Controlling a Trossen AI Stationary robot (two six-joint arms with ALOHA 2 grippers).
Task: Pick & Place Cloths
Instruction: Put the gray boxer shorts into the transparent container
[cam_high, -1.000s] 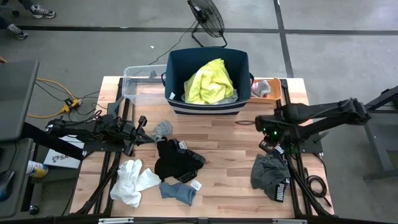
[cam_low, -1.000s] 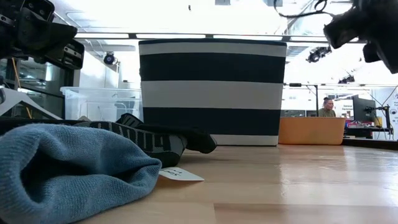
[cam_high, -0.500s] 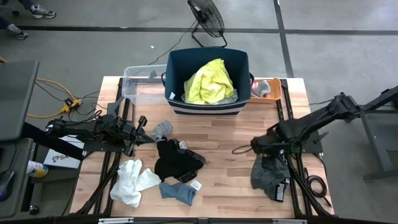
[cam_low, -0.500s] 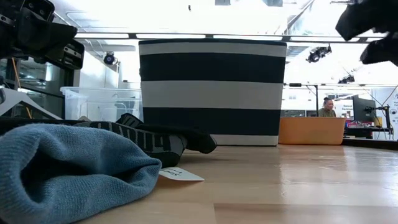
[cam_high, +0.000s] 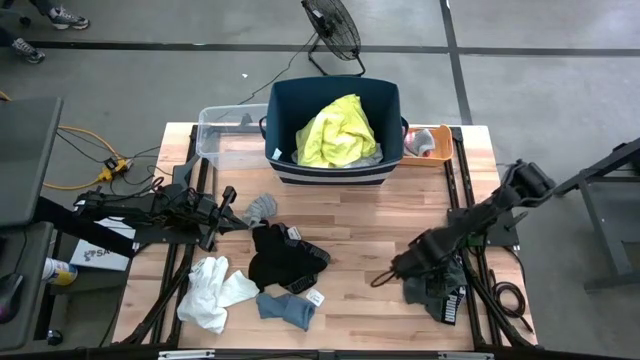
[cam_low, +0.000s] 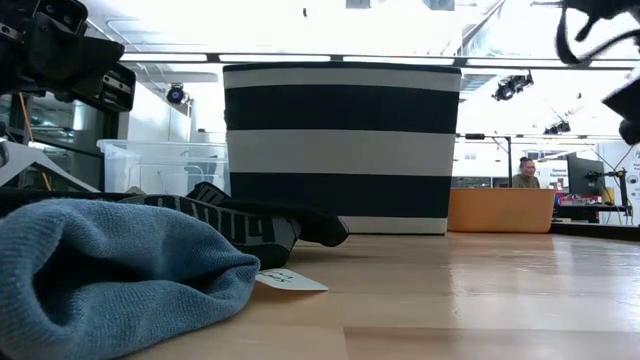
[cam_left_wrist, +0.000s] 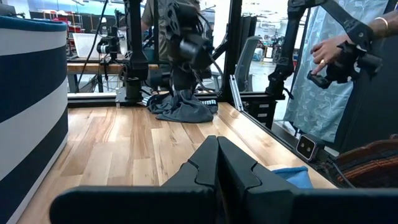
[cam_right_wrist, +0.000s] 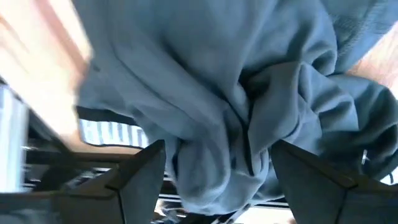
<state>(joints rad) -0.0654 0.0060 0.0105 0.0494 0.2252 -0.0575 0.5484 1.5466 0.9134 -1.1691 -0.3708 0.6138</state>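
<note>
My right claw (cam_high: 412, 266) gapes wide, holding nothing, right over the dark grey shorts (cam_high: 442, 292) heaped at the lower right of the table (cam_high: 370, 215); my left claw (cam_high: 226, 207) waits pinched shut at centre-left

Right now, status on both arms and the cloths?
Right gripper jaws open, over dark grey shorts. Left gripper shut, idle beside grey sock. Nothing blocking.

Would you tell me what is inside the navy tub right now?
In the navy tub lies a neon yellow shirt, with a little grey fabric at its edge. Anything beneath the shirt is covered.
</note>
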